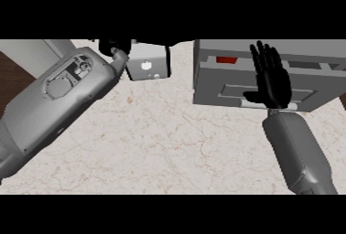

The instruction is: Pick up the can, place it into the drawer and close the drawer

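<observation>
A grey drawer unit stands at the upper right of the counter. A small red patch, possibly the can, shows in a dark slot on the unit's upper side; little else of it is visible. My right hand is open, with straight fingers pointing away from me, and lies flat over the drawer's front panel and its pale handle. My left hand shows only as black parts at the view's top edge, beside a small grey box. My left forearm fills the left side.
A small grey box with white marks stands at the top middle, left of the drawer unit. The marbled counter top spreads across the middle. Dark floor shows past the counter's left edge.
</observation>
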`<state>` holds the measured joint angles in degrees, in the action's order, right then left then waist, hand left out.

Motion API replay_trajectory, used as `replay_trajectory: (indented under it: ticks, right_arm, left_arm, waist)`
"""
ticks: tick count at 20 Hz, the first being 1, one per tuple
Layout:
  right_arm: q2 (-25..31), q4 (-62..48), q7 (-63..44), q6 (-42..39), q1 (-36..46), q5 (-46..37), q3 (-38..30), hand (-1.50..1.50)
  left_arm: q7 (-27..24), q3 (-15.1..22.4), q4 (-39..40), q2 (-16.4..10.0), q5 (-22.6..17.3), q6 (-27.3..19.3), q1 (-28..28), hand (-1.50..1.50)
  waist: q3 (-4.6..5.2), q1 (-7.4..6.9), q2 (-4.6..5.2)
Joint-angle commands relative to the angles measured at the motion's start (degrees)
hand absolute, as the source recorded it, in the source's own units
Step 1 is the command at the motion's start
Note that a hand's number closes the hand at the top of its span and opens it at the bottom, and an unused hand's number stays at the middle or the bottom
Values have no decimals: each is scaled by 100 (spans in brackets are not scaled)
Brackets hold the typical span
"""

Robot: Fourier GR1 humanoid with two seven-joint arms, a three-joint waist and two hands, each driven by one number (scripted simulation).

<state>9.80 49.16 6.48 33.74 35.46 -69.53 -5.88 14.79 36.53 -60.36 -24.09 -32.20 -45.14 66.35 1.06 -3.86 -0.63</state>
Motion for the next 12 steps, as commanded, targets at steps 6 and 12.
replay_trajectory:
  ticks: [6,12]
  right_arm:
    - [36,-1923,-114,515,1517,-15,-491,-150]
    - [110,-2714,-70,658,2284,-67,-602,-150]
  left_arm:
    - [200,-1,-1149,-474,192,-89,-863,-150]
    - [-178,-127,-1066,-509,302,88,-1340,-150]
  waist:
    - [-115,-56,126]
    - [-115,-45,201]
